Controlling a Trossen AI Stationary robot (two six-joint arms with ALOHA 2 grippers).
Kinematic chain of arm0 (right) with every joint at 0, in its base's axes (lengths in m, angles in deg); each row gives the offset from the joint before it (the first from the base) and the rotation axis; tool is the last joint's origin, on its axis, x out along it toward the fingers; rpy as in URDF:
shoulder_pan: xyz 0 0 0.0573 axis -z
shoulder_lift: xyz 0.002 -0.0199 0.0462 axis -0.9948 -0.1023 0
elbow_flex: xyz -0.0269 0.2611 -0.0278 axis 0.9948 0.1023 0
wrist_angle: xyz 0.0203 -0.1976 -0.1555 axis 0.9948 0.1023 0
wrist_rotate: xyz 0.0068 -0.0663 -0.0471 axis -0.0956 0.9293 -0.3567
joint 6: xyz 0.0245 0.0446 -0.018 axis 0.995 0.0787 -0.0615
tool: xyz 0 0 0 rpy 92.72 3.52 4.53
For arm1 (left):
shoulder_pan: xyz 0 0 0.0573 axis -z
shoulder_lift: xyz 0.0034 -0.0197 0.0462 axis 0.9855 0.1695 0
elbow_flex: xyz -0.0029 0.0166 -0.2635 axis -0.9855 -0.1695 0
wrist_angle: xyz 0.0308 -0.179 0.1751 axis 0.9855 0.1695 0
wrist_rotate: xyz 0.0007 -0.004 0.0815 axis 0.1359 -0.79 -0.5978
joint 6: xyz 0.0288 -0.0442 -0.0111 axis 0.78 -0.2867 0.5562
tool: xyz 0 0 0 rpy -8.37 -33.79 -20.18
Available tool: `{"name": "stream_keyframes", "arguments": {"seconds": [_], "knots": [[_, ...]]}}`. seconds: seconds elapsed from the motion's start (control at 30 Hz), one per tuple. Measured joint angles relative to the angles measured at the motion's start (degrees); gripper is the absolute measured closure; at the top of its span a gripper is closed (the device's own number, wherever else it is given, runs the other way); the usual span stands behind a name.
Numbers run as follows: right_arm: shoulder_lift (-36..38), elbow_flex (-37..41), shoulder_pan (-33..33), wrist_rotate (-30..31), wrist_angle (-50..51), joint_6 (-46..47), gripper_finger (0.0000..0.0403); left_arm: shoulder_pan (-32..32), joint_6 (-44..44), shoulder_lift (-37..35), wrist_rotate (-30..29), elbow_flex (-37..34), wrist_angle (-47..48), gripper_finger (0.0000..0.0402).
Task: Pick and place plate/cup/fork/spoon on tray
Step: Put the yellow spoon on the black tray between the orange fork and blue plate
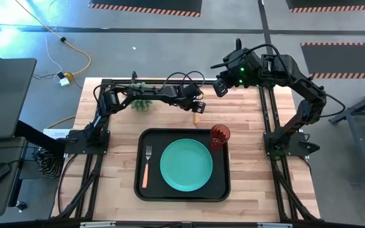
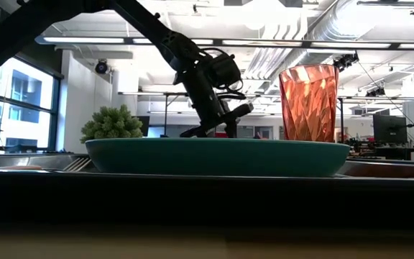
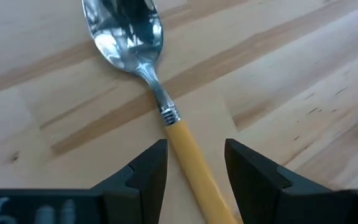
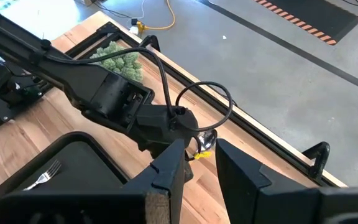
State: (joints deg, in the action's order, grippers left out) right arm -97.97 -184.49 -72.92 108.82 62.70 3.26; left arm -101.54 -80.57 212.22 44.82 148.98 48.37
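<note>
While the left gripper (image 3: 194, 165) straddles the yellow-handled silver spoon (image 3: 151, 87) lying on the wooden bench (image 3: 291, 74) beyond the black rectangular tray (image 1: 146, 140), its jaws stand released; the right gripper (image 1: 221, 87) hovers apart, jaws parted, empty.

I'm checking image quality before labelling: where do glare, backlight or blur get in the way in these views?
Low view: bright ceiling lights and windows backlight the scene, so the left gripper is a dark silhouette and the cup glows. Left wrist view: the spoon bowl mirrors bright reflections; the near fingers look soft. High view: blue glare at the upper left corner.
</note>
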Motion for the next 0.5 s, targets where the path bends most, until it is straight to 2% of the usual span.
{"name": "stream_keyframes", "arguments": {"seconds": [0.5], "knots": [[0.00,0.00,0.00,0.00,-0.03,0.00,0.0320,0.02,-1.46,0.06,-1.89,0.00,-0.70,0.0249]]}}
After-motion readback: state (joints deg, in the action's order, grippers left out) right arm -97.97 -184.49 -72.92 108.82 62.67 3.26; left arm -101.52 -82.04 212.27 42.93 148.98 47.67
